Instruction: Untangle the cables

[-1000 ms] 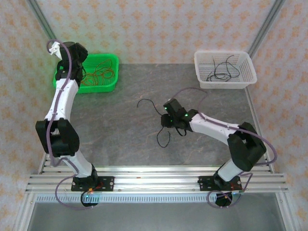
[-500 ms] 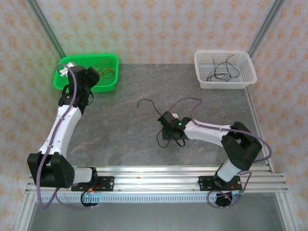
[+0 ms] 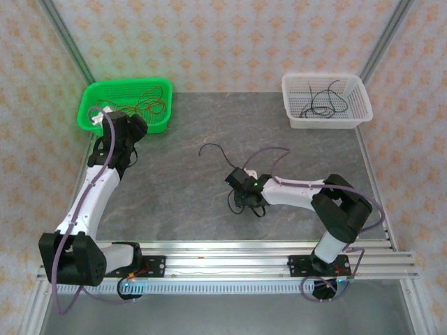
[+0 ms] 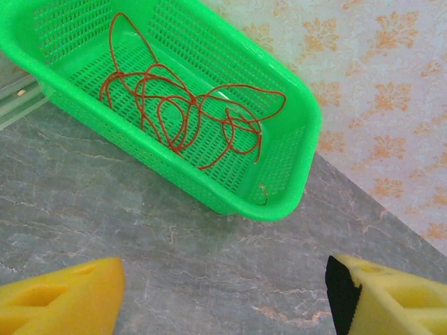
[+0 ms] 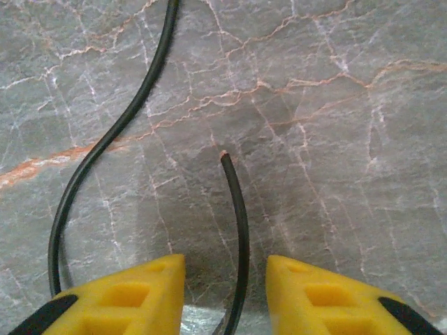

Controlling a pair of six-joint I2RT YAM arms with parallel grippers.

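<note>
Lying loose on the grey marbled counter (image 3: pixel 174 188), one thin black cable (image 3: pixel 211 146) curls from the middle toward the right arm (image 3: pixel 300 192) and ends in a small loop beneath the right jaws. The right wrist view shows two glossy black strands: a long S-curve (image 5: pixel 105 143) on the left, and a short piece with a cut tip (image 5: pixel 239 209). Whether both belong to the one cable cannot be told there. The short piece runs down between the two yellow fingers (image 5: pixel 140 293) of the right jaws. These stand narrowly apart, and neither finger touches the strand.

Red cables (image 4: pixel 183 115), hair-fine and looped over one another, lie in a tangle on the floor of the green basket (image 4: pixel 279 209) at the far left corner; the strands overlap too much to count. A few black cables (image 3: pixel 321 101) lie in the white basket (image 3: pixel 327 122) at the far right, also uncounted.

Baskets: two. Arms: two. The left jaws hang near the green basket above bare counter, fingers (image 4: pixel 63 300) set wide apart and holding nothing.
</note>
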